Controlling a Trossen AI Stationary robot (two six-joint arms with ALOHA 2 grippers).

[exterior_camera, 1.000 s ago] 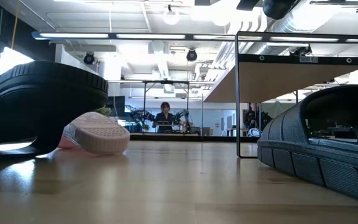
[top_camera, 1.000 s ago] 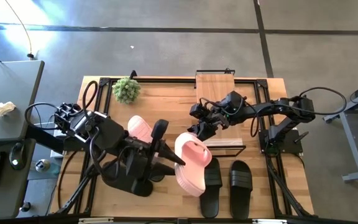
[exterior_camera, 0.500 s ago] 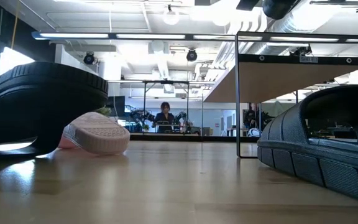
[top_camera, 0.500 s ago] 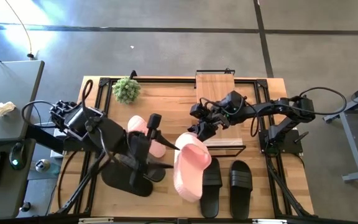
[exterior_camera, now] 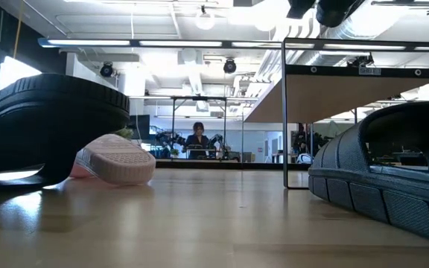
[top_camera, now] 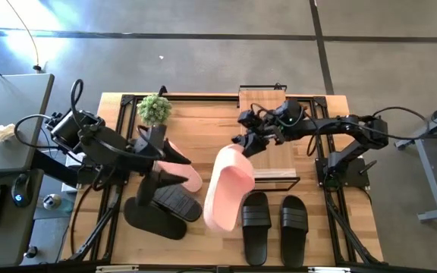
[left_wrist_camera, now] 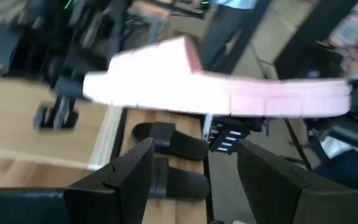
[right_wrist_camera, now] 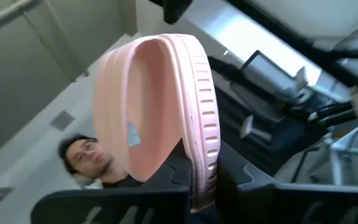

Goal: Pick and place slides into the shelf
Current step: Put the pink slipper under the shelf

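The pink slide (top_camera: 224, 188) hangs tilted above the middle of the table (top_camera: 203, 114), its top edge clamped in my right jaws (top_camera: 250, 145), just beside the shelf (top_camera: 264, 106). My left jaws (top_camera: 174, 168) stand apart and empty, near the other pink slide (top_camera: 179, 163) lying on the table. To do this step well, I judge I should keep the pinch firm, since I hold only the rim, swing the slide level, and ease it toward the wood plank without knocking the wire frame. The slide is pale pink with a wide ribbed strap (right_wrist_camera: 201, 118) and a smooth scooped footbed. Two black slides (top_camera: 275, 224) lie side by side below it, and two more black ones rest by my left arm.
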